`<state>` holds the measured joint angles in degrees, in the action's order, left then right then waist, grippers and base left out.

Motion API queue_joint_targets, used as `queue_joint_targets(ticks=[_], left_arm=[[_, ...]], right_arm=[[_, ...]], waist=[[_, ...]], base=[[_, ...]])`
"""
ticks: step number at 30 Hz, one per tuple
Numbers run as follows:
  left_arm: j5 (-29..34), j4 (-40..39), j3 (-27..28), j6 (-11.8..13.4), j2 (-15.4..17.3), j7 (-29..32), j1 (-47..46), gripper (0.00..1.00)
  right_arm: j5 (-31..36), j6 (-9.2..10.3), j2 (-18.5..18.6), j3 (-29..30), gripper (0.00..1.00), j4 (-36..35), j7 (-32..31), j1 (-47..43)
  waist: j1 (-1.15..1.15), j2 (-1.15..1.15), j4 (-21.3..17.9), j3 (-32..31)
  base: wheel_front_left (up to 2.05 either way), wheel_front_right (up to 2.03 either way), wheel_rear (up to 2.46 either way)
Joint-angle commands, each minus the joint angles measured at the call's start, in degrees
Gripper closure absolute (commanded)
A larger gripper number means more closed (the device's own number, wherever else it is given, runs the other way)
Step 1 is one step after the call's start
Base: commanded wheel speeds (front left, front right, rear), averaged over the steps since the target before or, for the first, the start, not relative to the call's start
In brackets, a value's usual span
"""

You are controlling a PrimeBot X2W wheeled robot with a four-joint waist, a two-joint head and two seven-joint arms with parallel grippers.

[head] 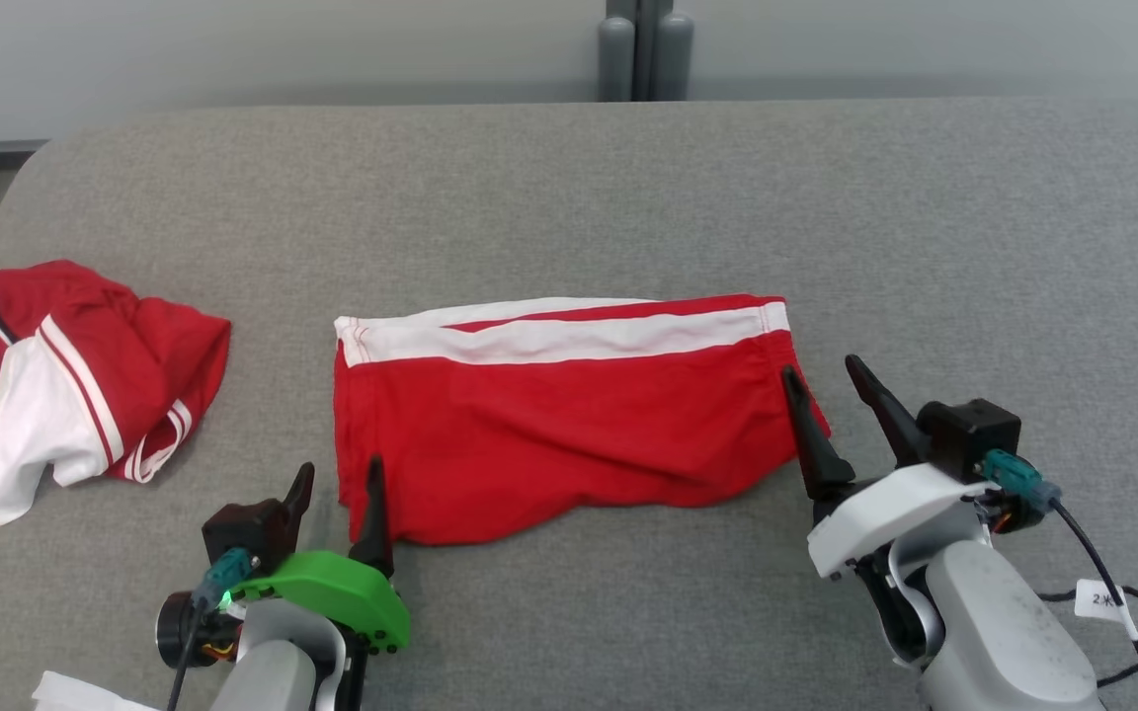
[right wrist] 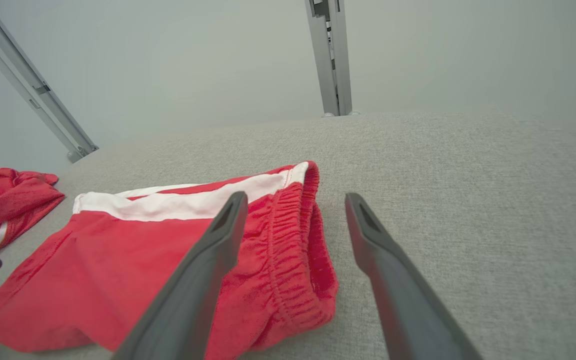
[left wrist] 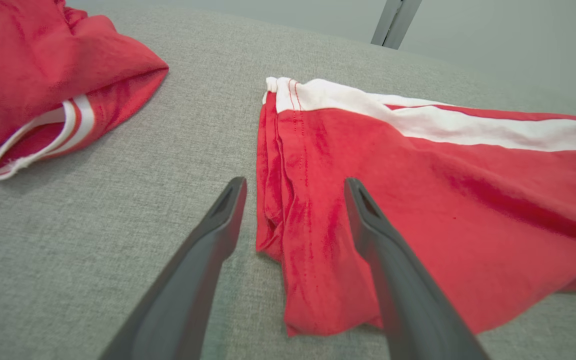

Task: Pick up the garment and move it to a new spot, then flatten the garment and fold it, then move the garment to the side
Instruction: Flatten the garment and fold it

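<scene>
Head view: high, facing forward and down across the grey table [head: 569,197].
Left wrist view: low, close, facing the hem end of the red shorts [left wrist: 418,200].
Right wrist view: low, close, facing their waistband end, wall [right wrist: 168,60] beyond.
Shared by all three: the shorts, the crumpled red top [head: 65,375].

Perhaps "2" on cable tag [head: 1100,598]

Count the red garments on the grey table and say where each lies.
2. The folded red shorts lie mid-table; the crumpled red-and-white jersey lies near the table's left edge, partly cut off by the head view, so more may be hidden there.
</scene>
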<state>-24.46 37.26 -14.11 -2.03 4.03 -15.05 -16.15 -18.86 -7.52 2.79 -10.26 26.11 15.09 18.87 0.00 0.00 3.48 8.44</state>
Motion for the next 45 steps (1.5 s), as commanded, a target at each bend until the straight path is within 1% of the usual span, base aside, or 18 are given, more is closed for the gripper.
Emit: queue_joint_targets(ticks=[1,5,10,13,15,16,17,18,19,22,26,29,35,37,40,42,45], left_arm=[[0.7,-0.6,0.1,-0.4,-0.3,-0.2,0.6,0.00],[1.9,-1.1,-0.2,-1.4,-0.6,-0.2,-0.3,0.00],[2.7,-1.5,0.4,-2.2,-0.9,-0.2,-0.9,0.00],[3.2,-1.5,0.8,-2.5,-1.0,-0.2,-0.8,0.00],[3.5,-1.5,1.1,-2.6,-1.0,-0.2,-0.8,0.00],[3.6,-1.5,1.3,-2.7,-1.0,-0.2,-0.8,0.00],[3.9,-1.5,1.4,-2.8,-1.1,-0.2,-0.9,0.00],[4.0,-1.5,1.5,-2.8,-1.1,-0.2,-1.0,0.00],[4.0,-1.6,1.6,-2.9,-1.1,-0.2,-1.1,0.00],[3.9,-1.8,1.4,-2.9,-1.1,-0.2,-1.5,0.00],[3.9,-2.1,1.5,-2.8,-1.1,-0.2,-0.9,0.00],[3.9,-2.2,1.2,-2.8,-1.1,-0.2,-0.3,0.00],[3.5,-2.2,0.2,-2.9,-1.1,-0.2,1.1,0.00],[3.4,-2.1,-0.1,-2.8,-1.1,-0.2,1.6,0.00],[3.3,-2.1,-0.5,-2.5,-1.1,-0.2,2.0,0.00],[3.2,-2.1,-0.9,-2.4,-1.0,-0.2,2.3,0.00],[2.9,-1.9,-1.3,-2.3,-1.0,-0.2,2.7,0.00]], right_arm=[[1.0,0.06,0.3,0.0,0.00,1.9,0.1,1.7],[3.9,0.06,0.3,0.9,0.00,8.3,0.1,5.3],[7.4,0.06,0.2,4.8,0.00,15.2,0.1,6.8],[8.2,0.06,0.3,5.8,0.00,18.1,0.1,6.6],[7.4,0.07,0.3,5.4,0.00,20.3,0.0,6.6],[6.9,0.07,0.2,5.0,0.04,21.0,-0.2,6.7],[6.1,0.07,0.2,4.3,0.35,21.6,-0.2,6.8],[5.6,0.07,0.2,3.7,0.72,22.2,-0.3,7.0],[5.0,0.07,0.1,3.2,1.00,22.5,-0.4,7.3],[3.5,0.08,0.1,2.8,1.00,22.3,-0.3,7.7],[3.7,0.15,0.9,6.0,1.00,21.5,-0.1,7.3],[4.5,0.15,3.1,9.1,1.00,21.3,0.0,7.1],[7.8,0.09,9.9,17.3,1.00,21.7,0.1,7.9],[9.2,0.08,10.8,19.6,1.00,21.8,0.1,8.5],[10.4,0.08,10.4,20.9,1.00,21.2,-0.2,9.3],[10.7,0.08,8.3,19.8,1.00,20.1,-1.0,9.6],[9.1,0.07,4.7,16.1,1.00,17.3,-2.6,10.1]], waist=[[0.00,0.00,1.9,1.1],[0.00,0.00,3.7,2.5],[0.00,0.00,5.1,4.1],[0.00,0.00,5.2,4.6],[0.00,0.00,5.2,4.8],[0.00,0.00,5.2,4.9],[0.00,0.00,5.2,5.0],[0.00,0.00,5.2,5.1],[0.00,0.00,5.1,5.2],[0.00,0.00,4.9,5.2],[0.00,0.00,4.1,4.6],[0.00,0.00,3.5,3.9],[0.00,0.00,2.3,2.4],[0.00,0.00,1.9,1.9],[0.00,0.00,1.3,1.4],[0.00,0.00,1.0,1.1],[0.00,0.00,0.7,0.7]], base=[[0.00,0.00,0.00],[0.00,0.00,0.00],[0.00,0.00,0.00],[0.00,0.00,0.00],[0.00,0.00,0.00],[0.00,0.00,0.00],[0.00,0.00,0.00],[0.00,0.00,0.00],[0.00,0.00,0.00],[0.00,0.00,0.00],[0.00,0.00,0.00],[0.00,0.00,0.00],[0.00,0.00,0.00],[0.00,0.00,0.00],[0.00,0.00,0.00],[0.00,0.00,0.00],[0.00,0.00,0.00]])
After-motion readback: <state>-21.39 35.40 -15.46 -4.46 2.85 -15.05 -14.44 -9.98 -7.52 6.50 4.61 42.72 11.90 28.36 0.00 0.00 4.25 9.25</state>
